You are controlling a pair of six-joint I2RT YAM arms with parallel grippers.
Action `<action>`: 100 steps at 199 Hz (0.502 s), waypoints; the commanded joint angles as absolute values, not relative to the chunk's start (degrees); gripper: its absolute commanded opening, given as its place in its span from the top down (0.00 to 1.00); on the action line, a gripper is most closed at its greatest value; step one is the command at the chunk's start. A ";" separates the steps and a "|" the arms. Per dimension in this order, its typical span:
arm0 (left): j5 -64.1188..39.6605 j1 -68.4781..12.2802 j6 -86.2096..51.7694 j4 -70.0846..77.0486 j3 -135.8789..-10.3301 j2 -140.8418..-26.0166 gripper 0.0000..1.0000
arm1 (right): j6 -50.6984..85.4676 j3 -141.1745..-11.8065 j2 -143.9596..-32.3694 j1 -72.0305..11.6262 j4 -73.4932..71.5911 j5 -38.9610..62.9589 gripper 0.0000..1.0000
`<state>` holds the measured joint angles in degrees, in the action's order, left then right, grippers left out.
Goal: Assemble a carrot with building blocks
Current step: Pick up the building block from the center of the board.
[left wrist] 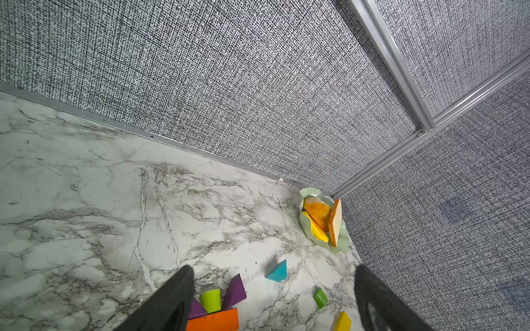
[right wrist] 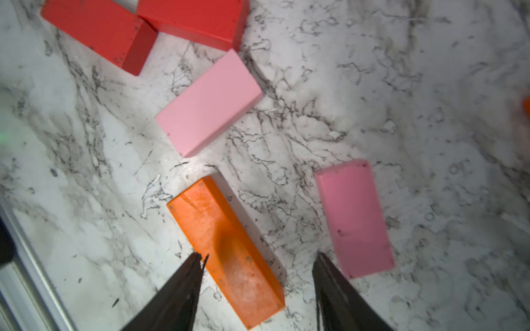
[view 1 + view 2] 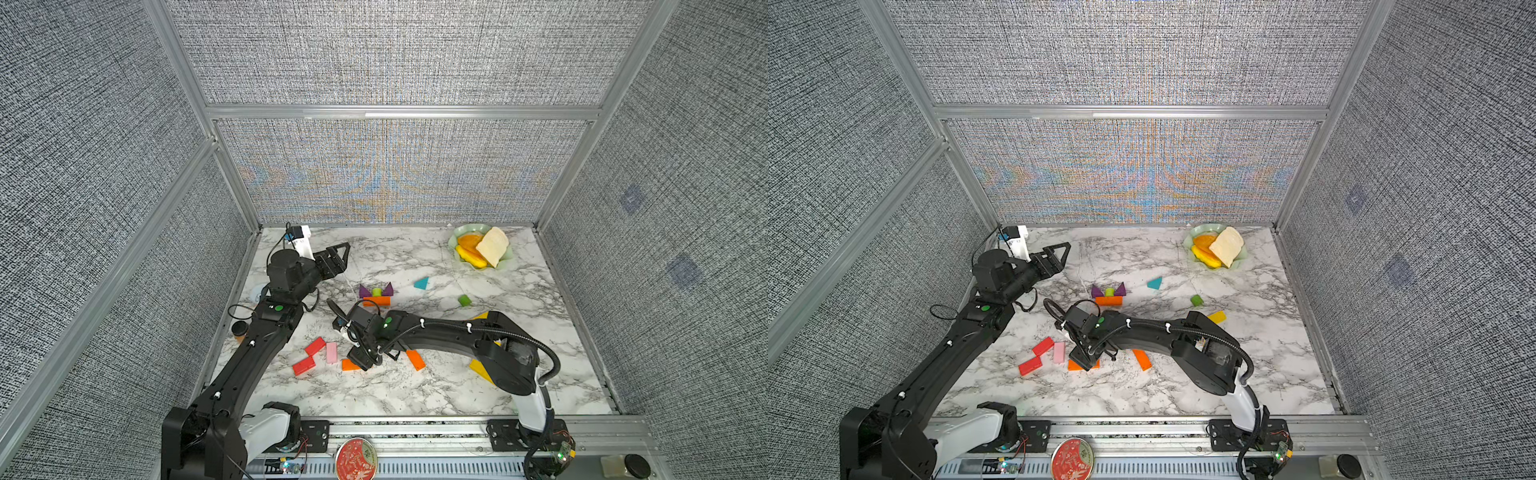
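Wood, painted and hard-edged, is what the orange bar [image 2: 226, 252] looks like. Judge it stiff, light and a little slick under the paint: it will not give, but it may twist or skate if you squeeze it off-square.

It lies flat on the counter [image 2: 372, 86] near the front, directly beneath the right pincer [image 2: 259, 256]. The jaws stand apart astride its near end, clamped on nothing. One tip sits right at a long edge; the other hangs in the gap between this bar and the deep pink bar [image 2: 355, 217].

The bar runs askew to the jaws, so turn your wrist until both jaws face its two long sides. Take it across the narrow width, close to mid-length rather than at the end. Mind the deep pink bar just beside that outer jaw.

The left pincer [image 1: 274, 270] is raised over the back left of the counter, jaws wide and empty.

The started carrot is an orange base bar [image 3: 376, 302] with two purple triangles [image 3: 364, 291] and a lime-green stub [image 3: 377, 292] at its far edge. It sits mid-counter, well apart.
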<state>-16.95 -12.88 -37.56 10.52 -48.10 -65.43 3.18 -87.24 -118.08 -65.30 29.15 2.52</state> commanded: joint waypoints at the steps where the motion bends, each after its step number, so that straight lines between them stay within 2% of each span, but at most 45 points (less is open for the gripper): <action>1: -16.56 -12.37 -36.50 10.33 -48.47 -65.55 0.12 | -2.18 -87.15 -118.35 -65.39 30.41 8.59 0.35; 59: -17.05 -10.95 -36.91 10.54 -48.36 -66.53 0.12 | -2.47 -83.38 -118.65 -65.65 28.01 10.20 0.36; 100: -17.51 -10.74 -37.09 10.72 -48.31 -67.50 0.12 | -1.85 -81.36 -116.94 -66.22 25.91 6.97 0.49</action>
<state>-16.93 -10.87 -37.30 10.39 -48.12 -67.00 -1.93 -82.32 -117.99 -65.84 26.65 9.10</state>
